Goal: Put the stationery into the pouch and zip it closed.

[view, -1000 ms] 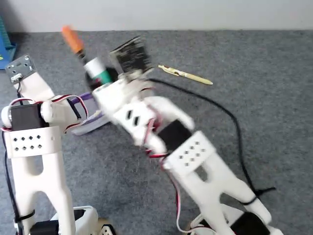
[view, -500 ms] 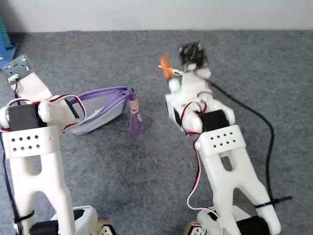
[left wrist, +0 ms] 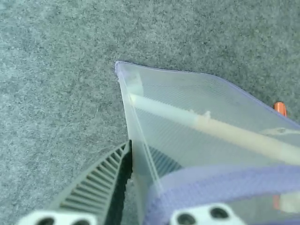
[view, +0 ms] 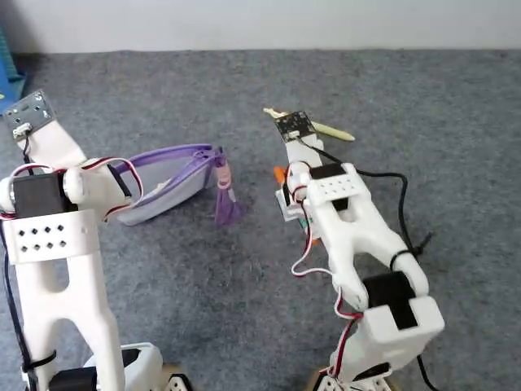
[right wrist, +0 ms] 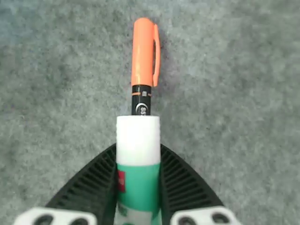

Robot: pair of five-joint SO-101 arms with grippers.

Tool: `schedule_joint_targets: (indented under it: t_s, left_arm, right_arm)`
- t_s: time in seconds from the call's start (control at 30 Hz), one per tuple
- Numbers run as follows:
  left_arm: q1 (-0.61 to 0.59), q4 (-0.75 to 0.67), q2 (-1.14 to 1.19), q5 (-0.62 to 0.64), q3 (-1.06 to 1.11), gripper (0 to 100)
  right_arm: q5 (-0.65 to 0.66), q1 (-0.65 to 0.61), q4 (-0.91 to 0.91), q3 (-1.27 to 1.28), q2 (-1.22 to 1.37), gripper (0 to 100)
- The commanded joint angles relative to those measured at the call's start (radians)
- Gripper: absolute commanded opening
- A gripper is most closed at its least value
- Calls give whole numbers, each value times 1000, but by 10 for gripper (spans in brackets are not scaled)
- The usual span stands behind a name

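Observation:
My left gripper [view: 134,191] is shut on the rim of a clear pouch [view: 167,183] with a purple zip, lifting its open mouth off the carpet. In the left wrist view the pouch [left wrist: 197,122] holds a cream pen [left wrist: 211,129], and my left gripper [left wrist: 140,159] pinches its edge. My right gripper [right wrist: 138,150] is shut on a green glue stick [right wrist: 138,178] with a white cap, with an orange-capped marker [right wrist: 145,56] clamped along with it. From above, the right gripper [view: 291,195] hangs low to the right of the pouch, the marker [view: 279,173] sticking out. Another cream pen [view: 313,124] lies farther back.
A purple tassel [view: 226,204] hangs from the zip between the pouch and my right arm. A black cable [view: 391,175] trails from the right arm across the grey carpet. A blue object [view: 6,73] stands at the far left edge by the wall.
My right arm has swung from over the pouch back to the right and folded in toward its base, carrying the glue stick and marker. The left arm and pouch have stayed put.

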Motion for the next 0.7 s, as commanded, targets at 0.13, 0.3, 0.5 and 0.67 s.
schedule_joint_targets:
  t_s: [0.13, 0.3, 0.5, 0.67]
  left_arm:
    - [-5, 15, 32, 8, -10, 13]
    - [-5, 15, 32, 8, -10, 13]
    - [-5, 15, 35, 8, -10, 13]
    - [-5, 15, 40, 8, -10, 13]
  right_arm:
    - [18, 19, 45, -98, 2, 171]
    - [20, 58, 82, -100, 2, 106]
    - [9, 62, 255, -137, 1, 122]
    - [-38, 65, 308, -203, 5, 92]
